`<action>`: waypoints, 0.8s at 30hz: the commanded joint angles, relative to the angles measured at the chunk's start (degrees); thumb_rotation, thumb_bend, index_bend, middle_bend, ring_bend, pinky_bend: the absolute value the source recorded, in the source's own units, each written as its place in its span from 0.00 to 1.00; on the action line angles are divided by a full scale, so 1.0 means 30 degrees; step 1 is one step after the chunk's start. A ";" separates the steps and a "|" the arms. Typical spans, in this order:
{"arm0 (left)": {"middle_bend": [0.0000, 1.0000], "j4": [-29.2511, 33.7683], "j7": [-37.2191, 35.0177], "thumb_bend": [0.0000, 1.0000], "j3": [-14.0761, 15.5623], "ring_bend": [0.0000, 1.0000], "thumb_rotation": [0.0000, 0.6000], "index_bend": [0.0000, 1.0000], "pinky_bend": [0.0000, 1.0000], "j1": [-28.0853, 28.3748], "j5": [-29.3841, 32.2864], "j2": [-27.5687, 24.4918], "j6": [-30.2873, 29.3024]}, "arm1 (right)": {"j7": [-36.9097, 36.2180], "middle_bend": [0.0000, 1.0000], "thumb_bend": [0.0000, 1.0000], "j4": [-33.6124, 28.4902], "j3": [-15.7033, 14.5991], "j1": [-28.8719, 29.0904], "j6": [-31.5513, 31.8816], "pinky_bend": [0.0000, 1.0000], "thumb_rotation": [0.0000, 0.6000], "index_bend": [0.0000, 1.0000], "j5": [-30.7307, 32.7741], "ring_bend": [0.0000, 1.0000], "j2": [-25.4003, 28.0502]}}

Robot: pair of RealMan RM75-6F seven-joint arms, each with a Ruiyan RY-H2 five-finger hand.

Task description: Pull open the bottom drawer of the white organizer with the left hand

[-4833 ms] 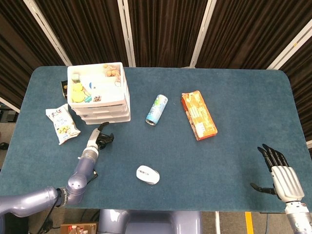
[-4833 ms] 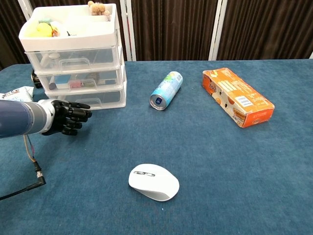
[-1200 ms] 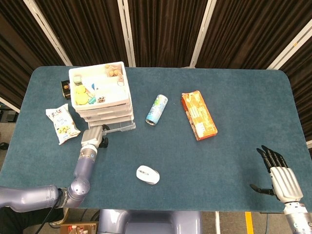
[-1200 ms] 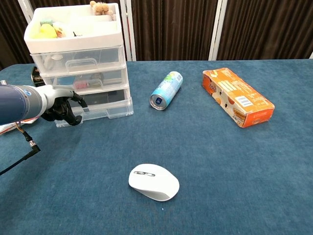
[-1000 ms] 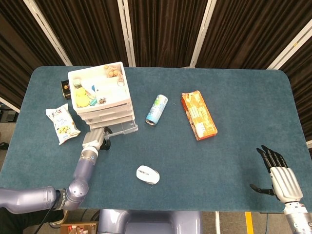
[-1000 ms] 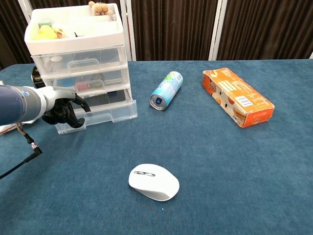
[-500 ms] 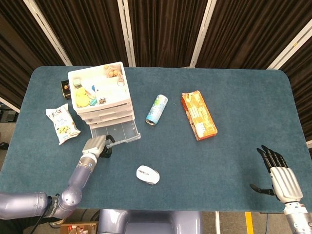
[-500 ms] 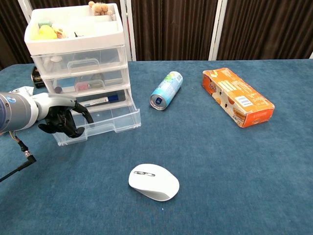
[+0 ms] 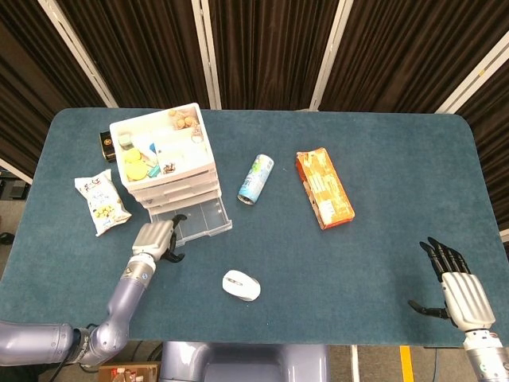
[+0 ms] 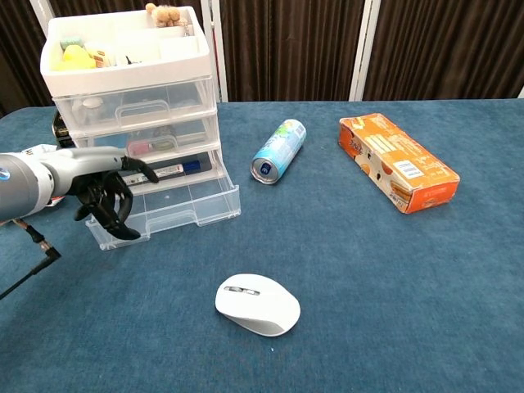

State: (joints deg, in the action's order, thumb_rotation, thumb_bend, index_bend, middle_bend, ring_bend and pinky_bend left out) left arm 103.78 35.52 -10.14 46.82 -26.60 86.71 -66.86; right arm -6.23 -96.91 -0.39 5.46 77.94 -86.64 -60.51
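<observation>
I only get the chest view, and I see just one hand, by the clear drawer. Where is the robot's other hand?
Observer: The right hand hovers by the near right corner of the table, fingers spread, holding nothing.
Operator: Anything hiding left of the drawers?
Observer: Yes, a snack bag lies flat there, apart from the white organizer.
Operator: And behind them?
Observer: A small dark tin sits at the organizer's far left corner.
</observation>
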 commanded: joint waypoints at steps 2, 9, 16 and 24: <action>0.17 -0.0169 0.0665 0.08 0.1878 0.11 1.00 0.08 0.25 -0.0705 -0.4141 -0.0114 -0.2178 | 0.0031 0.00 0.11 0.0017 0.0020 -0.0002 -0.0003 0.07 1.00 0.00 0.0051 0.00 -0.0004; 0.04 0.0394 -0.1049 0.08 0.4364 0.00 1.00 0.08 0.15 -0.3039 -0.9818 -0.1850 -0.4754 | 0.0057 0.00 0.11 0.0022 0.0148 -0.0021 0.0048 0.06 1.00 0.00 0.0271 0.00 0.0013; 0.01 -0.0253 -0.3756 0.08 0.7199 0.00 1.00 0.07 0.14 -0.6247 -1.4815 -0.4320 -0.7759 | 0.0653 0.00 0.11 0.0150 0.0312 -0.0059 0.0161 0.06 1.00 0.00 0.0575 0.00 -0.0136; 0.00 -0.2016 -0.6505 0.08 0.8185 0.00 1.00 0.06 0.13 -0.9142 -1.7355 -0.5844 -1.0202 | 0.1161 0.00 0.11 0.0178 0.0355 -0.0150 0.0315 0.06 1.00 0.00 0.0689 0.00 -0.0297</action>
State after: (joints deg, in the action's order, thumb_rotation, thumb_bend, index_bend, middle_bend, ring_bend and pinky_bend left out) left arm 99.52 17.75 13.86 21.10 -77.20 70.19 -95.55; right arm -2.78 -96.40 0.68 5.03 78.86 -84.54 -61.39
